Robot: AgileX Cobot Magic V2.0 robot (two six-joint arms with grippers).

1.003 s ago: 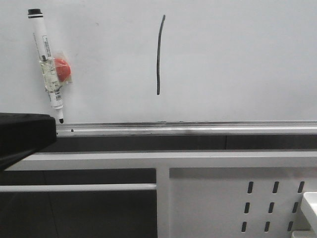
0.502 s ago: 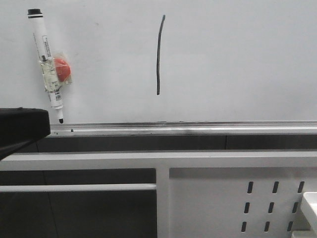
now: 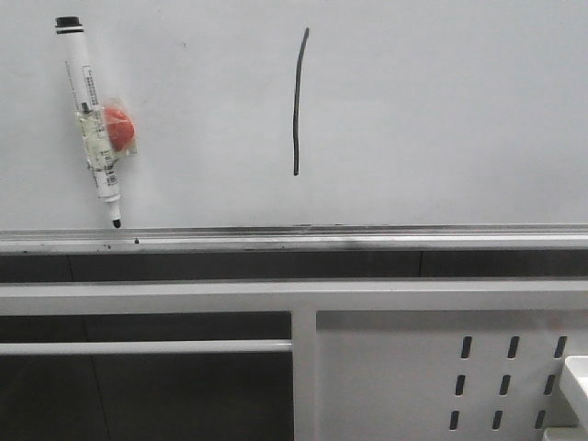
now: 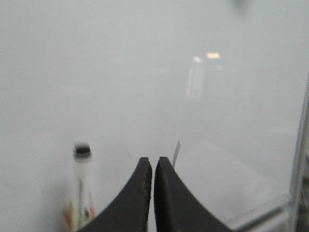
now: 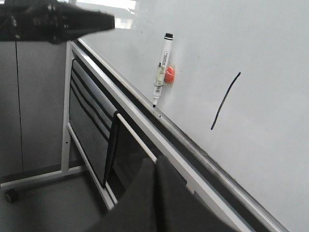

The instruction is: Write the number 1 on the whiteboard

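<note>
The whiteboard is big, white and shiny. It fills the top of the front view. A silver rail runs along its lower edge.

The number 1 is on the board. It is a thin black line that goes up and down and bends a little. It sits near the middle of the board, well above the rail. It also shows in the right wrist view.

A marker pen hangs on the board to the left of the line, well apart from it. Its black cap end is up and its tip points down, just above the rail. A small red round thing sits right beside the pen, touching it.

Below the board is a white metal frame with little oval holes on the right side.

The left gripper has dark fingers pressed together with nothing between them. The pen looks blurry beside them.

The right gripper also has dark fingers. They look pressed together too, and hold nothing. The other dark arm shows far off.
</note>
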